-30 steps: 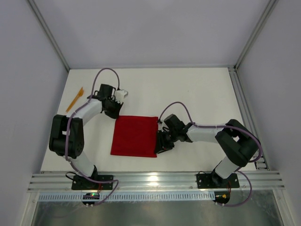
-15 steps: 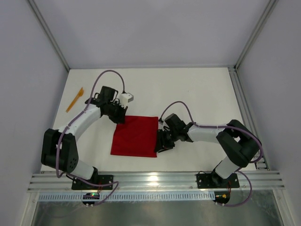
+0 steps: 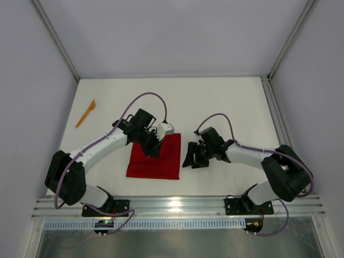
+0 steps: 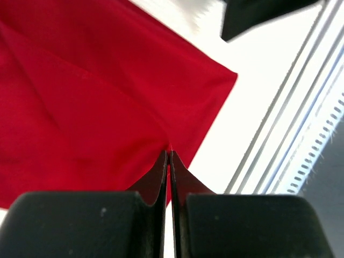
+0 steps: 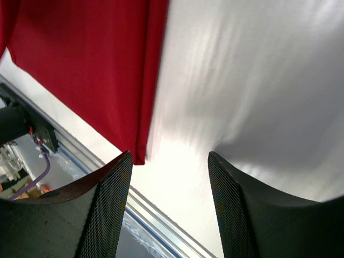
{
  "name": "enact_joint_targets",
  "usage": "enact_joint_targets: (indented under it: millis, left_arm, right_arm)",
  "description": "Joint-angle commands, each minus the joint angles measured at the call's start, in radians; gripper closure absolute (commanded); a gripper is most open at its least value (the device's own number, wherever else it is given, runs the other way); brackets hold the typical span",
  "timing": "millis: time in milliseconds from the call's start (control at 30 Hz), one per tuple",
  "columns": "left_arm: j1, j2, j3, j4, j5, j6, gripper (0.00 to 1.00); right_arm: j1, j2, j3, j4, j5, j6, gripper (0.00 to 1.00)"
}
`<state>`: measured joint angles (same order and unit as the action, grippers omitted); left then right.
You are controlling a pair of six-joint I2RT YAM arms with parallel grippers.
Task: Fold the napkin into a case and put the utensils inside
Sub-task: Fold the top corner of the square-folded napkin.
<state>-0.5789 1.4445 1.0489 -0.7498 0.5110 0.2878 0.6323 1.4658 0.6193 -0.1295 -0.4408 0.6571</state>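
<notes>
bright red cloth napkin [image 3: 161, 165] lies on the white table [image 3: 231, 102]; left gripper [image 3: 156, 145] is pinched tight on a fold near the napkin's far edge; right gripper [image 3: 192, 157] sits just right of the napkin, jaws apart, holding nothing; slim orange plastic utensils [image 3: 86, 113] are way off to its far left

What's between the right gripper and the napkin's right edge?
Nothing but a narrow strip of bare table. The right gripper is open, just clear of the napkin. Seen in the top view; the right wrist view agrees.
</notes>
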Motion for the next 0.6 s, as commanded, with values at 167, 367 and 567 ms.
enact_joint_targets:
  millis: [167,367,567]
  left_arm:
    - [-0.144,0.039,-0.027,0.055,0.044,-0.006,1.0]
    - [-0.206,0.076,-0.024,0.109,0.073,-0.019,1.0]
    - [-0.251,0.109,-0.023,0.15,0.096,-0.036,1.0]
  right_arm:
    - [-0.052,-0.073,-0.001,-0.075,0.106,0.001,0.37]
    - [-0.052,-0.062,0.002,-0.061,0.102,0.01,0.37]
    - [-0.052,-0.053,0.008,-0.059,0.102,0.01,0.37]
